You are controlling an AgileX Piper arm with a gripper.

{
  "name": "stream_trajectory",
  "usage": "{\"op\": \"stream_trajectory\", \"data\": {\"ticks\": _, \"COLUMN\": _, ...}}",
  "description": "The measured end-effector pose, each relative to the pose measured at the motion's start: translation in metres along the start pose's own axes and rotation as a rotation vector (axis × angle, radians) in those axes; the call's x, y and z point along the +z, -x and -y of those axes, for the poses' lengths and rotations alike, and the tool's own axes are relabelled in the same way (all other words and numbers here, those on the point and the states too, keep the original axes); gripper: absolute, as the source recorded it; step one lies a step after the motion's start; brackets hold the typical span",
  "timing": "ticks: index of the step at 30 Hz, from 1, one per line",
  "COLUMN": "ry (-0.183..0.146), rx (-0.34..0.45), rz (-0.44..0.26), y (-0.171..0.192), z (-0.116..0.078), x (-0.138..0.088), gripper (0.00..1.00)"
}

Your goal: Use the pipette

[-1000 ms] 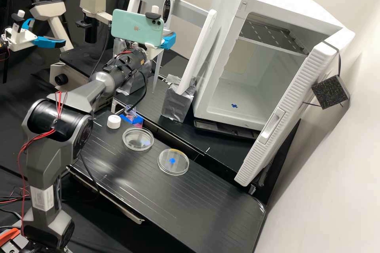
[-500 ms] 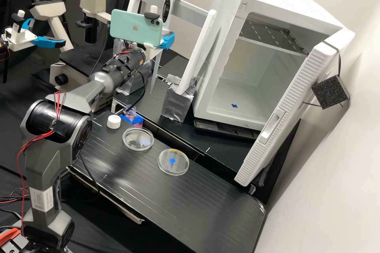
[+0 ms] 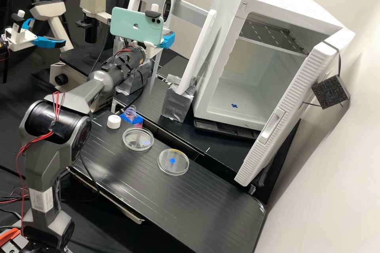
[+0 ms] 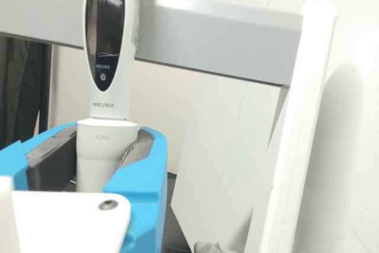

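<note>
My gripper (image 3: 168,40) is above the rear of the bench in the high view, blue fingers around the pipette (image 3: 155,70), whose narrow lower end points down, slightly slanted. In the wrist view the gripper (image 4: 111,140) is shut on the white pipette (image 4: 106,157) below its dark display, a dark pad at either side. Beneath and nearer the camera, an open clear bottle (image 3: 130,112) with pink liquid stands in a blue holder. The pipette's end hangs well apart from this bottle.
A white cap (image 3: 114,121) and two clear dishes (image 3: 138,139) (image 3: 173,162) lie on the front bench. Behind stand a foil-wrapped stand foot (image 3: 176,104) with a white upright, an incubator (image 3: 233,99) with its door swung out, and a microscope (image 3: 71,75) at left.
My gripper and the held pipette have shifted slightly to the left in the high view. The bottle, cap and dishes have stayed in place.
</note>
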Motion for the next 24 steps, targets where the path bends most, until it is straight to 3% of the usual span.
{"op": "stream_trajectory", "data": {"ticks": 14, "ry": -0.025, "rx": 0.065, "rz": -0.016, "y": 0.002, "z": -0.024, "x": -0.007, "gripper": 0.00}}
{"op": "stream_trajectory", "data": {"ticks": 24, "ry": -0.124, "rx": 0.064, "rz": -0.026, "y": 0.028, "z": -0.030, "x": 0.002, "gripper": 0.00}}
